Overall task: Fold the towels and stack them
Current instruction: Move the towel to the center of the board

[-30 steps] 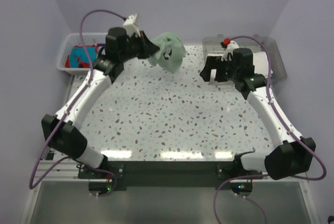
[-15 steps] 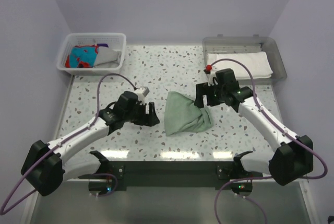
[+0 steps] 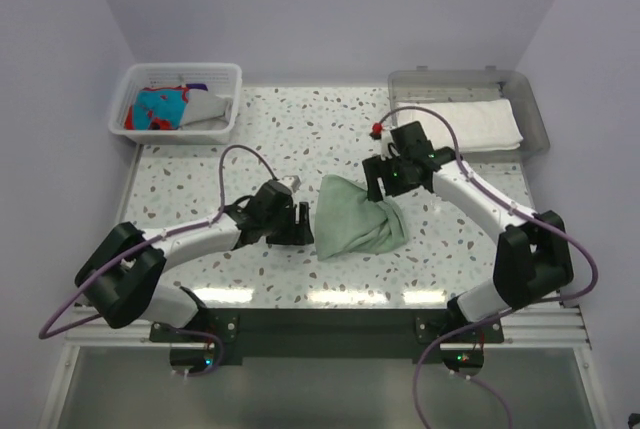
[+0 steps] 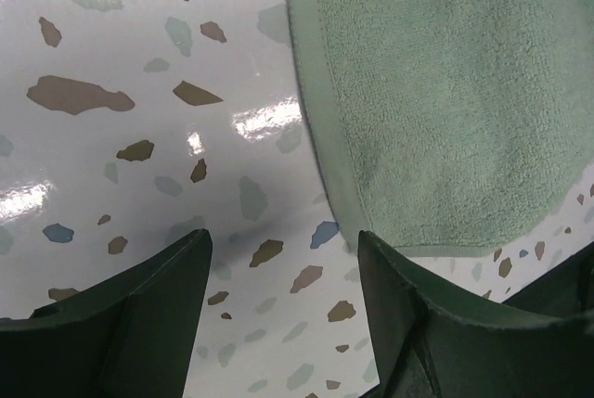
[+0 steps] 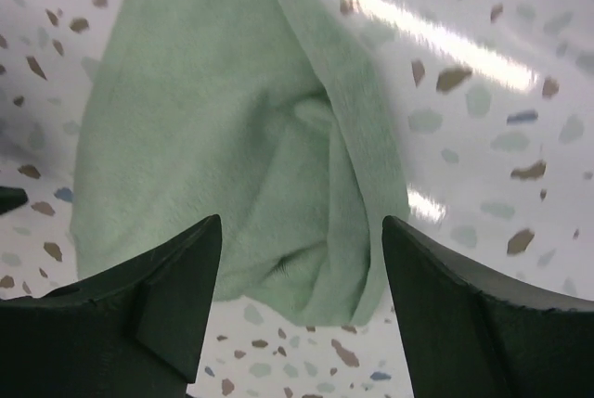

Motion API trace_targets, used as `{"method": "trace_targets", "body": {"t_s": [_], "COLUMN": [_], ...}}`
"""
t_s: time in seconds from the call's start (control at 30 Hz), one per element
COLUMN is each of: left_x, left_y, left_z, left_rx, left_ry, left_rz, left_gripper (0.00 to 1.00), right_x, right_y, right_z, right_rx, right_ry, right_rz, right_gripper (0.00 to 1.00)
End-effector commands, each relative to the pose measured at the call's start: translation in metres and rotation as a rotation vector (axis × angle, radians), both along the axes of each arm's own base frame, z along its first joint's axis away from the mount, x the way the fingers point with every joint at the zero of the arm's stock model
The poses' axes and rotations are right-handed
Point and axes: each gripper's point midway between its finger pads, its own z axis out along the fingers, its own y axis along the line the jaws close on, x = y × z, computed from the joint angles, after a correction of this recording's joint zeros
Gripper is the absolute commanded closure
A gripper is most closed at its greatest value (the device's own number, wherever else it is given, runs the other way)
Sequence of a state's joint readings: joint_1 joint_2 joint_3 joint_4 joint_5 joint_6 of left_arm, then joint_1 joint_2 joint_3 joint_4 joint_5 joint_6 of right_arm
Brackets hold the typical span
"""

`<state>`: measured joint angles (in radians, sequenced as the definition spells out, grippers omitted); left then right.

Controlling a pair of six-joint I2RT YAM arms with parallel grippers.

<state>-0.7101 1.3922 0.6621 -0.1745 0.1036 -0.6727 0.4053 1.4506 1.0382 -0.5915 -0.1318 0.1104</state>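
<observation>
Speckled terrazzo tabletop (image 3: 300, 139), pale lilac walls (image 3: 330, 9), crumpled mint towel (image 3: 350, 221) centre-front, left jaws and right jaws parted, gripping nothing

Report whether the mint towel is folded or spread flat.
Neither: the mint towel lies bunched on the table, with rumpled creases and a rolled-over edge.

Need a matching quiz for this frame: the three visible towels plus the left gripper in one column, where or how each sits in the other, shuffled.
Column 1
1. mint green towel
2. white towel
3. patterned towel
4. left gripper

Column 2
A. in the clear tray, far right
B. empty, jaws open, beside the mint green towel
C. in the white basket, far left
D. crumpled on the table, centre

Pairs: 1-D, 2-A, 3-C, 4-B
</observation>
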Motion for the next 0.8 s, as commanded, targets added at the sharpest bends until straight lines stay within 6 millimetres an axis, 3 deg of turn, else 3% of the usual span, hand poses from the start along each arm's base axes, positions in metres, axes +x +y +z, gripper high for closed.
{"method": "trace_targets", "body": {"t_s": [0.0, 0.1, 0.23, 0.27, 0.3, 0.5, 0.77], "left_x": [0.017, 0.011, 0.006, 0.006, 0.004, 0.001, -0.002], "left_y": [-0.012, -0.012, -0.008, -0.007, -0.007, -0.006, -0.003], "left_z": [0.012, 0.009, 0.006, 0.006, 0.005, 0.003, 0.000], "left_rx": [-0.047, -0.041, -0.032, -0.031, -0.029, -0.020, 0.006], "left_ry": [-0.045, -0.043, -0.033, -0.032, -0.027, -0.018, -0.014], "left_rz": [0.073, 0.070, 0.077, 0.078, 0.079, 0.080, 0.081], "left_gripper": [0.31, 0.30, 0.28, 0.27, 0.27, 0.26, 0.26], "right_x": [0.043, 0.066, 0.088, 0.094, 0.098, 0.119, 0.122], "right_y": [0.036, 0.064, 0.091, 0.098, 0.100, 0.114, 0.128], "right_z": [0.027, 0.025, 0.004, 0.008, -0.007, -0.027, -0.061], "right_rx": [-0.004, -0.007, -0.031, -0.040, -0.060, -0.081, -0.099], "right_ry": [-0.122, -0.149, -0.117, -0.133, -0.105, -0.107, -0.059], "right_rz": [0.181, 0.285, 0.382, 0.406, 0.415, 0.454, 0.500], "right_gripper": [0.27, 0.31, 0.34, 0.35, 0.35, 0.36, 0.40]}}
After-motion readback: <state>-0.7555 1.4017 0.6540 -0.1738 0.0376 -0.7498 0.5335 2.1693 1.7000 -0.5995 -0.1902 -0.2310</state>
